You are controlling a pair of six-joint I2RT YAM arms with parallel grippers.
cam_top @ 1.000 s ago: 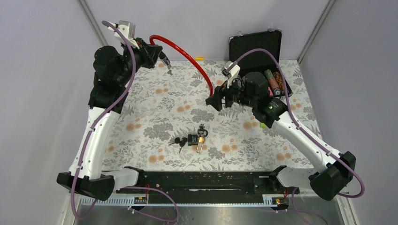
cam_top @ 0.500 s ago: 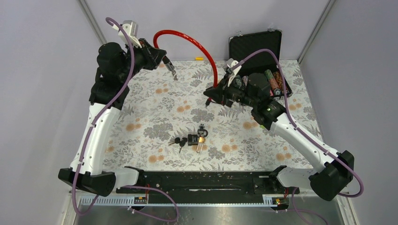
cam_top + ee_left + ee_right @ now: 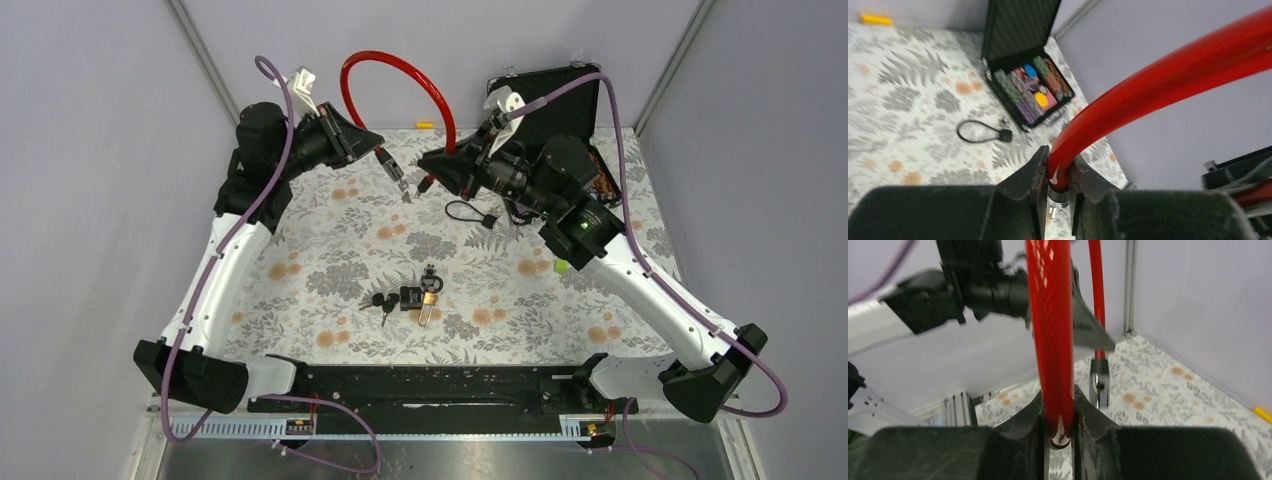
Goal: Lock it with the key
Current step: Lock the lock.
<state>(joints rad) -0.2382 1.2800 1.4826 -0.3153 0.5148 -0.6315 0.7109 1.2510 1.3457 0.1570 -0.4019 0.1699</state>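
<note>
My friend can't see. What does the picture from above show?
Two robot arms hold a red cable in an arch above a flowery table, the left claw and right claw each shut near one end. A padlock and keys lie untouched below.

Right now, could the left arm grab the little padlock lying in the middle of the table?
Probably not yet: its end effector is shut on one end of the red cable. The way down to the padlock looks free otherwise.
</note>
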